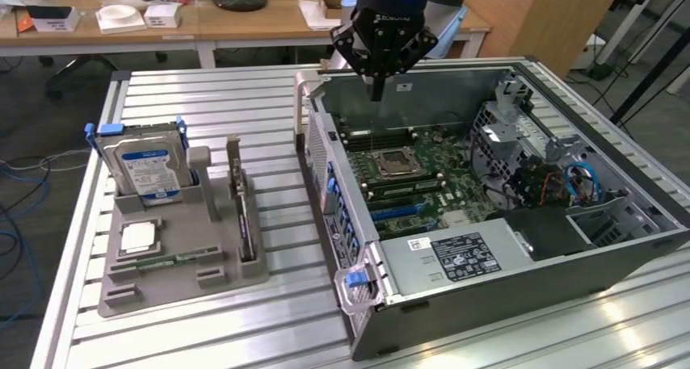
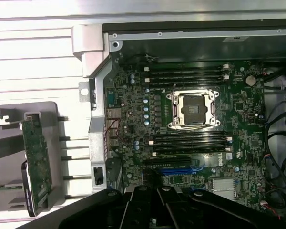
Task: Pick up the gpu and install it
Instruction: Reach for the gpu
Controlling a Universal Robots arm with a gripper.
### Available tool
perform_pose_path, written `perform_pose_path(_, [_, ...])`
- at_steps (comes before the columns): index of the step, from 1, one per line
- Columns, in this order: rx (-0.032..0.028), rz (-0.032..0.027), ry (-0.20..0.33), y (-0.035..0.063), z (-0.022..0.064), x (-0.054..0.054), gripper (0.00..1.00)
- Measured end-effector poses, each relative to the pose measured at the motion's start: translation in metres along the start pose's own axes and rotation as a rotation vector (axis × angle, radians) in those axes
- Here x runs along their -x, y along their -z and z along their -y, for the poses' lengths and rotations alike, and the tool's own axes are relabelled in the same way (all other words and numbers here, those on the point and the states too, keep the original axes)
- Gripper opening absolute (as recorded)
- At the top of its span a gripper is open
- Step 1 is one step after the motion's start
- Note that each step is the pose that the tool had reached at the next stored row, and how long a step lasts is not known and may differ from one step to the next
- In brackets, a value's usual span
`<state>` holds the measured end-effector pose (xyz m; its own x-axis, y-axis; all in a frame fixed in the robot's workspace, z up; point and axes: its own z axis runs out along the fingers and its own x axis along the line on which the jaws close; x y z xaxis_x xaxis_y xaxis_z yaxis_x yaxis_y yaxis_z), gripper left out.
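Overhead, fingers (image 1: 376,88) pressed together, empty, above case (image 1: 506,308); one gpu (image 1: 239,203) upright in holder (image 1: 161,282).

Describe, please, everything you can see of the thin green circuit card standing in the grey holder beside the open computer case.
The gpu is a thin, flat, rectangular card standing on its long edge in a slot of the grey holder, on the slatted metal table to the exterior view's left of the open computer case. The wrist view shows a brownish-green face dotted with components and a dark part at one end. Only the holder touches it; the gripper hangs apart, above the case.
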<state>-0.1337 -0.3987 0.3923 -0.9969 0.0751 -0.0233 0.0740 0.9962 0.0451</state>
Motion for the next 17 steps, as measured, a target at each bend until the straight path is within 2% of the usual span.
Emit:
perform_pose_path(5, [-0.0001,0.0001,0.0,-0.0002,-0.0026,-0.004,0.11])
perform_pose_path(10, [0.0001,0.0001,0.0,-0.0009,-0.0025,-0.006,0.11])
perform_pose_path(17, [-0.0001,0.0,0.0,-0.0012,-0.0027,-0.013,0.11])
